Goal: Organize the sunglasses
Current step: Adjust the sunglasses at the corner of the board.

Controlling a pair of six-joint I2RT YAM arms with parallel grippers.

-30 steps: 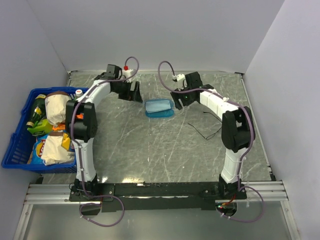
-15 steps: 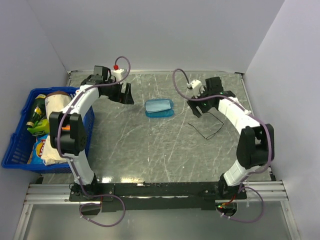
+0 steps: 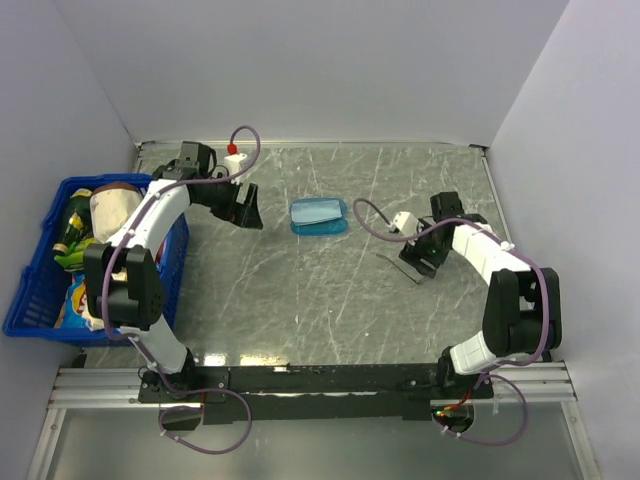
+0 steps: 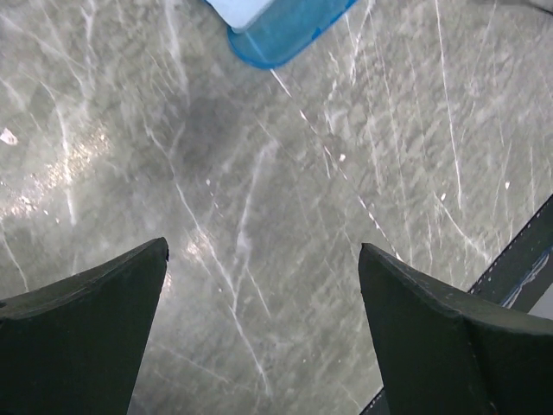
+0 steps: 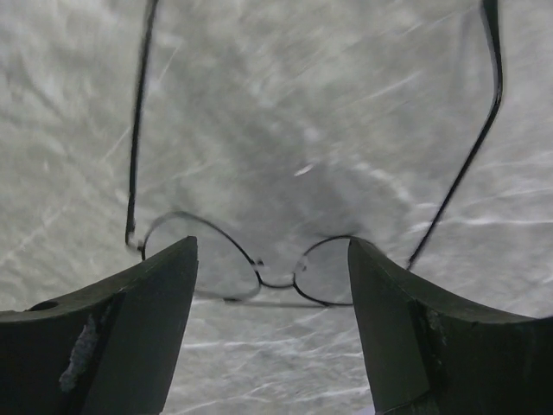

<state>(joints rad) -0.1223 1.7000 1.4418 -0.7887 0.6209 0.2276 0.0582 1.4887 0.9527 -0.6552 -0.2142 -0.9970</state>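
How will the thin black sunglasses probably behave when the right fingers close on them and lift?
The sunglasses look very light, since the frame is only thin wire. That wire probably bends easily, so a hard squeeze may deform it. Their temple arms are spread open and may swing when lifted.

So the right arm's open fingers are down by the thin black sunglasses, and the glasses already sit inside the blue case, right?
Not quite: the sunglasses are not inside the blue case. They lie on the bare table, apart from the case, as the top view shows. The rest holds: in the right wrist view, the right fingers stand open either side of them.
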